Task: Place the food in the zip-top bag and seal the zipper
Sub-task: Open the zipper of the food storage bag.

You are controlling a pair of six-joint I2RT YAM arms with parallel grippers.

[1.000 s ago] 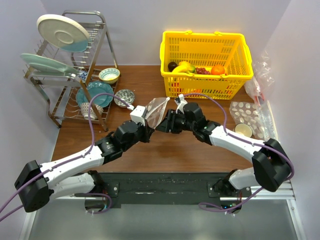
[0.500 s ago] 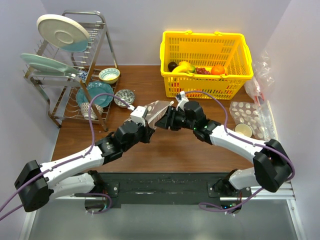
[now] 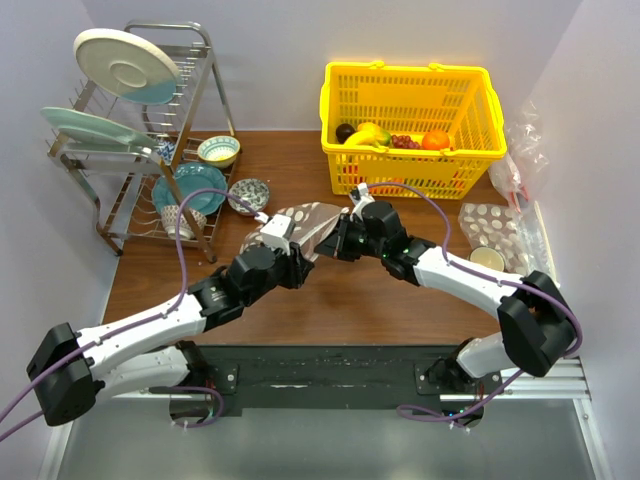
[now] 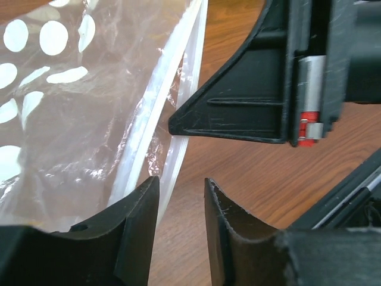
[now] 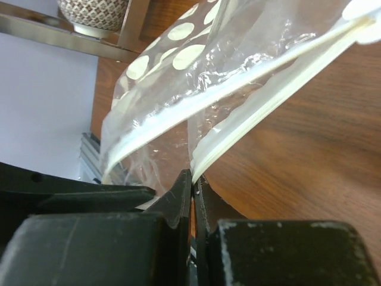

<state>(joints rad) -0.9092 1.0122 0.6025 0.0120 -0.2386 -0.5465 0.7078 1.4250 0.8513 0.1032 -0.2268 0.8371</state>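
Since a second ago, the bag (image 3: 305, 220) is tipped leftward. One zipper (image 5: 262, 107) lip is pinched in the closed right gripper (image 5: 192, 179); the other is laid against the narrowly parted left gripper (image 4: 181, 185), running ahead-right, apparently ungripped.

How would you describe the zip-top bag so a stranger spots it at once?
Find the yellow basket at the back of the table. Just in front of its left corner is a clear zip-top bag. Unlike the dotted plastic lying at the right edge, it has a whitish strip pinched by the right gripper.
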